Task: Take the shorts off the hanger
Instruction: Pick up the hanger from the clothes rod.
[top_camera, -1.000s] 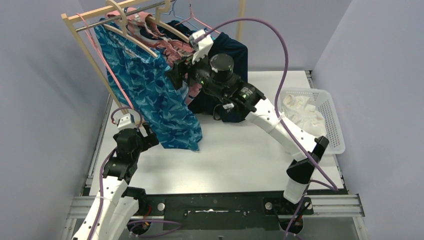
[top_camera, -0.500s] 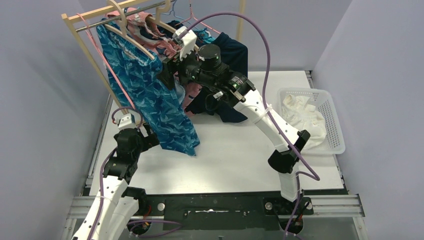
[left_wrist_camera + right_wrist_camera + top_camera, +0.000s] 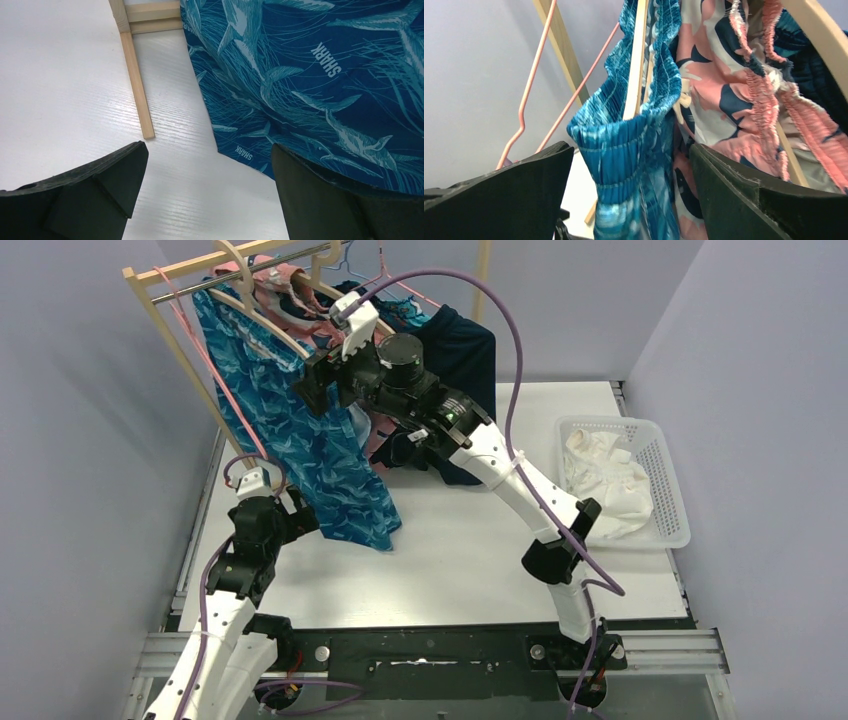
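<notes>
Blue shark-print shorts (image 3: pixel 318 455) hang from a wooden hanger (image 3: pixel 262 322) on the rack, and their hem reaches down to the table. My right gripper (image 3: pixel 312 386) is open, one finger on each side of the gathered blue waistband (image 3: pixel 626 145) where it wraps the hanger's arm (image 3: pixel 637 60); neither finger visibly presses it. Pink-and-navy floral shorts (image 3: pixel 719 95) hang just behind on another hanger, with dark navy shorts (image 3: pixel 462 345) further back. My left gripper (image 3: pixel 298 520) is open low over the table, with the shorts' hem (image 3: pixel 320 90) at its right finger.
The wooden rack frame (image 3: pixel 172 340) with a metal rod (image 3: pixel 250 270) stands at the table's back left; its foot (image 3: pixel 136 85) lies ahead of my left gripper. A pink wire hanger (image 3: pixel 526 95) hangs left of the waistband. A white basket (image 3: pixel 668 455) at right holds white shorts (image 3: pixel 603 478).
My right arm has reached further left along the hanger to the blue waistband's end, and its jaws have opened wider. The blue shorts have swung slightly left. The left arm has stayed put.
</notes>
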